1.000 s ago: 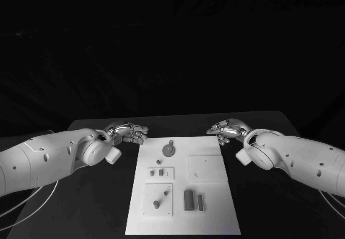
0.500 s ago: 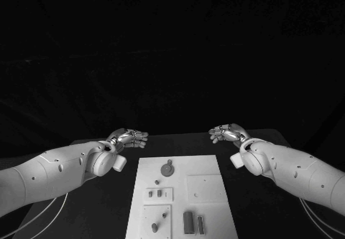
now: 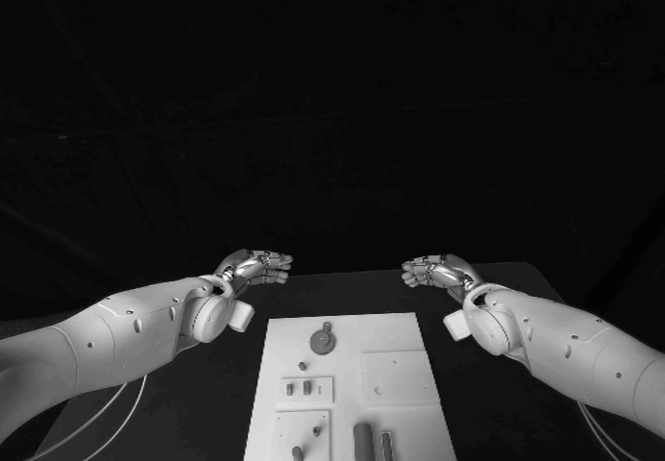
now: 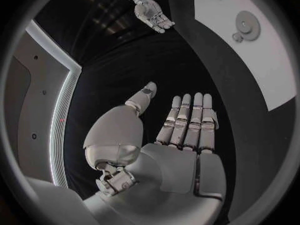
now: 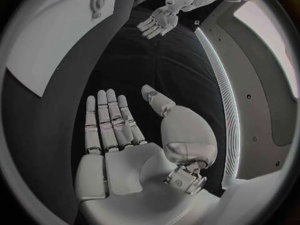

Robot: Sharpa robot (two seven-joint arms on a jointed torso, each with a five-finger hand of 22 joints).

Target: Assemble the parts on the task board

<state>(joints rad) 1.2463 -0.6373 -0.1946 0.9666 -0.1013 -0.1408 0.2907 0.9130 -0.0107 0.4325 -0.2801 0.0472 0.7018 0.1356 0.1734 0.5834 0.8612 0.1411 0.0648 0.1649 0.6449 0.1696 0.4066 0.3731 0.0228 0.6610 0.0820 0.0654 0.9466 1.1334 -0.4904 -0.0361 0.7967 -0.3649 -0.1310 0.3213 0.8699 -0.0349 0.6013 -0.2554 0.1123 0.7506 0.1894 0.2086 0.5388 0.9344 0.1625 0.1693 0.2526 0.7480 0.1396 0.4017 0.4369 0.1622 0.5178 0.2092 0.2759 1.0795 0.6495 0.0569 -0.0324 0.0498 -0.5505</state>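
Silver fingers of the left hand (image 3: 255,266) lie straight and together with the thumb apart, holding nothing; the right hand (image 3: 435,270) shows the same flat, empty palm. Both hover over the black table (image 3: 520,288) near its far edge, well apart, with bare table between them. The white task board (image 3: 395,331) lies nearer the robot, between the arms, carrying a round part (image 3: 323,342) and smaller parts, probably pegs.
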